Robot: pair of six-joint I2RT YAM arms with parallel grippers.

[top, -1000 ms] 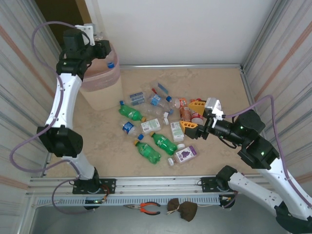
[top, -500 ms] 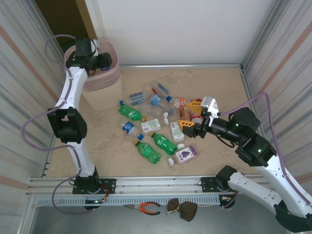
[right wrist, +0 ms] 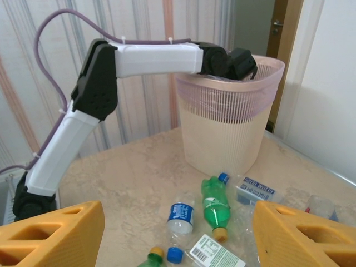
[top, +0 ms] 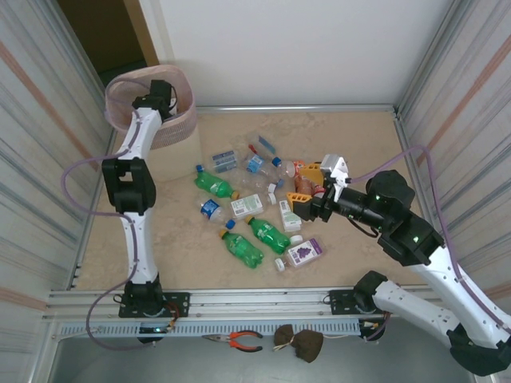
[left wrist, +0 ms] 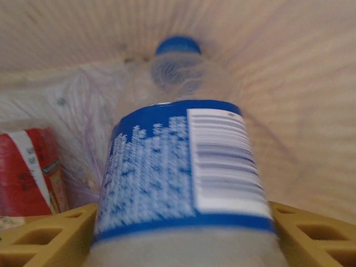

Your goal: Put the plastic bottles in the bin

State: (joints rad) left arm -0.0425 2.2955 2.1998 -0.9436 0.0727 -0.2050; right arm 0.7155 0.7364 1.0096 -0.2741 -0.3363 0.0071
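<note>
My right fingers (right wrist: pixel 300 236) are the closest thing to me. They are spread wide, with nothing between them. They have slid a little to the left and now hang over the right side of the plastic bottles (top: pixel 255 207) piled on the table (top: pixel 359 136). Just ahead of these fingers lie a green bottle (right wrist: pixel 214 206) and a small blue-labelled bottle (right wrist: pixel 179 216). Neither is picked up yet.

Far past them, in the back corner, stands the bin (right wrist: pixel 228 133). A moment ago my left fingers (left wrist: pixel 50 236) were up above its rim. Now they have gone down inside it. Between them sits a water bottle (left wrist: pixel 178 167), its blue cap pointing away from the fingers. The picture is blurry, so I cannot tell if the fingers are squeezing it or letting it go. To the left of these fingers a red-labelled bottle (left wrist: pixel 28 172) already lies in the bin.

I think the water bottle is as good as in: it only needs to drop. Many bottles are left on the table, so the job is far from done. My right fingers look ready to go down for the next one.
</note>
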